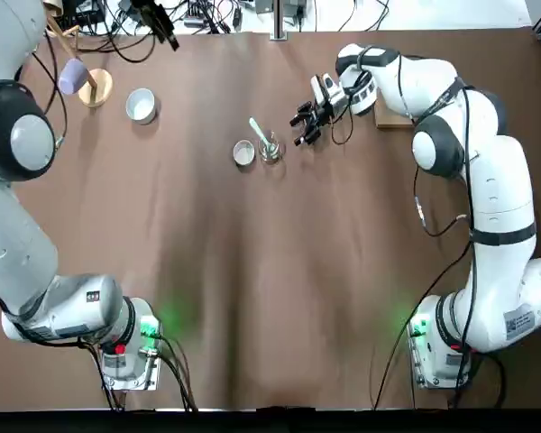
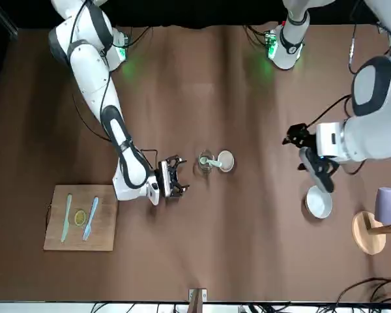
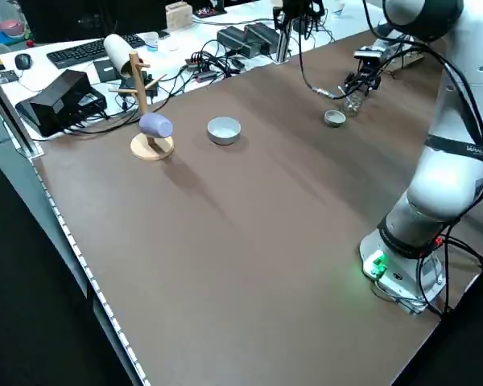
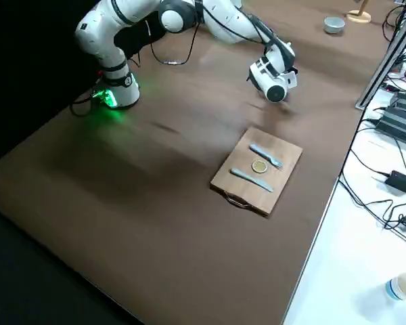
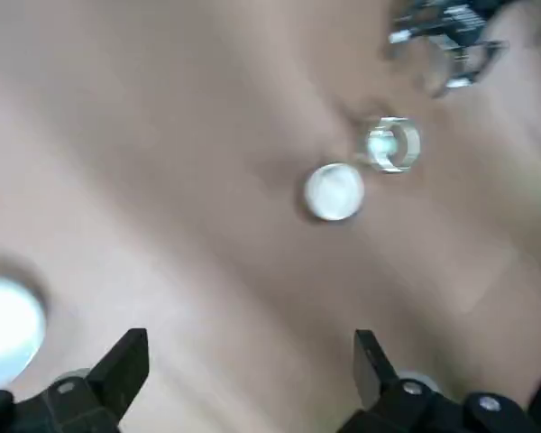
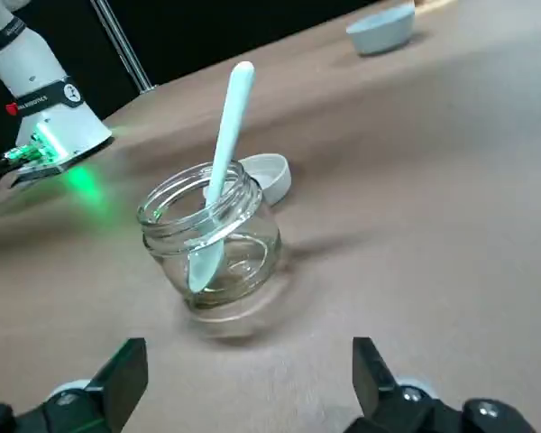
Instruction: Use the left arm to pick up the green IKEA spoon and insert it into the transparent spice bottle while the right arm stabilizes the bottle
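One green spoon [image 6: 218,180] in clear jar [image 6: 212,239] | both grippers [image 5: 251,361] [image 6: 251,365] spread wide, empty

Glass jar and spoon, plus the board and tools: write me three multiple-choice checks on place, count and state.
1. Where is the spoon?
A. On the table
B. In the jar
C. In a tool

2. How many utensils lie on the wooden board?
A. Two
B. Three
C. Four

3. How are the tools?
A. Both shut
B. One shut
C. Both open

1: B, its bowl shows through the glass.
2: A, a knife and a fork.
3: C, fingers stand apart on the right tool, beside the jar, and the left tool, at the table's left.
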